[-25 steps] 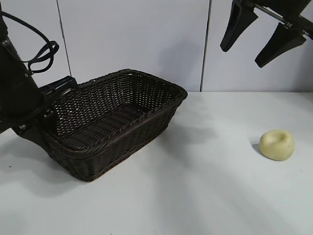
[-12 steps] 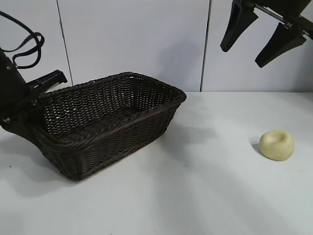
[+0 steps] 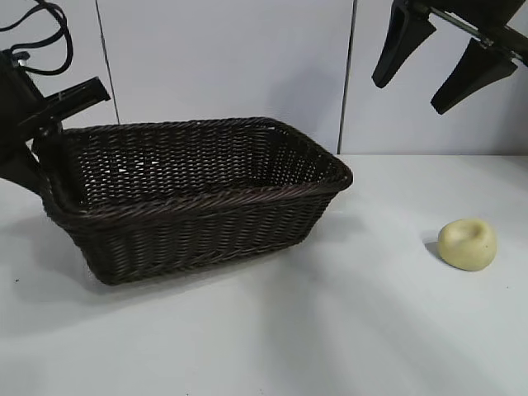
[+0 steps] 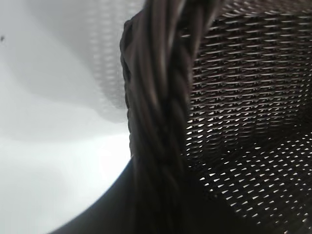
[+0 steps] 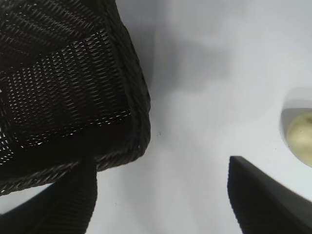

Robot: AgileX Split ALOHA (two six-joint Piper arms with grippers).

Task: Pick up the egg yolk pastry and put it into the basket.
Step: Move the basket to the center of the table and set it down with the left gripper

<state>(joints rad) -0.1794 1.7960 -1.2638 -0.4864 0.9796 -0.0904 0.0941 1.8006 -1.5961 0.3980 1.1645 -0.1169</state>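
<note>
From outside we see the basket point(image 3: 198, 198) gripped at its rim by the left gripper point(image 3: 45, 140), the right gripper point(image 3: 441, 70) spread wide above the egg yolk pastry point(image 3: 467, 243); both wrist views show the braided rim point(image 4: 161, 122) close.

The left gripper point(image 3: 45, 148) sits at the far left, angled downward, its jaws closed tight on the basket point(image 3: 198, 194) rim at that end. The right gripper point(image 3: 441, 58) hangs high at the far right, pointing steeply down with its two fingers point(image 3: 400, 45) spread wide, holding nothing.
</note>
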